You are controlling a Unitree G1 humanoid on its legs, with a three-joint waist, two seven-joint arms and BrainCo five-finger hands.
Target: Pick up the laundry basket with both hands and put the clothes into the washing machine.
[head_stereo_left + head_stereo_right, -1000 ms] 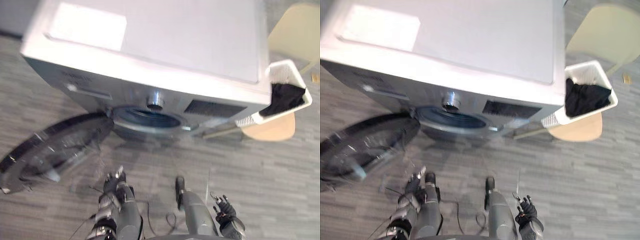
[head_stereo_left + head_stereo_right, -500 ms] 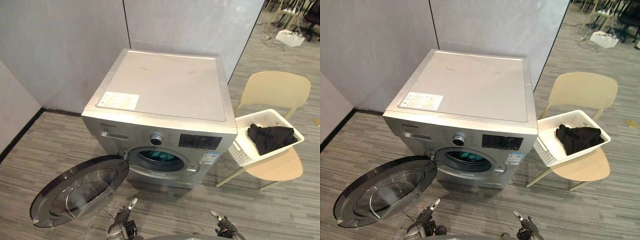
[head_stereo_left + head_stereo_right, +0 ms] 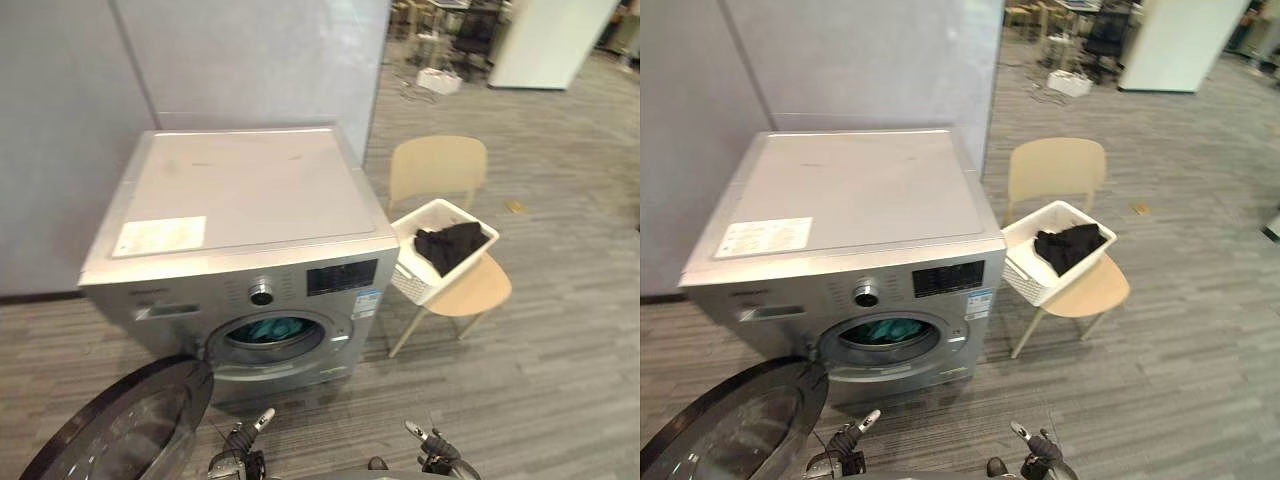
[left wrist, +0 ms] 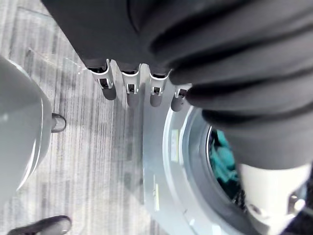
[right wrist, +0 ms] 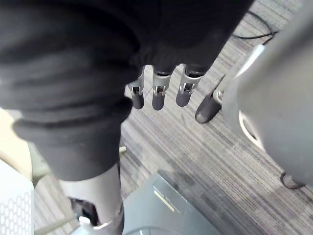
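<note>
Fingers [image 4: 131,93] of left hand [image 3: 240,458] straight, loose, holding nothing. Right hand [image 3: 437,452] same: fingers [image 5: 157,95] slack, empty. Both hands low over floor [image 3: 560,330] before washing machine [image 3: 240,200]. Door [image 3: 120,430] swung open, teal item [image 3: 268,328] in drum. Laundry basket [image 3: 408,285] with dark clothes [image 3: 450,243] sits on chair [image 3: 437,168] right of machine, well apart from hands. Judgement: basket not yet grasped; approach, two-handed lift and loading all left.

White laundry basket [image 3: 412,284] right of centre, tilted, holding dark clothes [image 3: 450,245]. Silver washing machine [image 3: 240,195] centre-left, door [image 3: 125,435] open at lower left.
</note>
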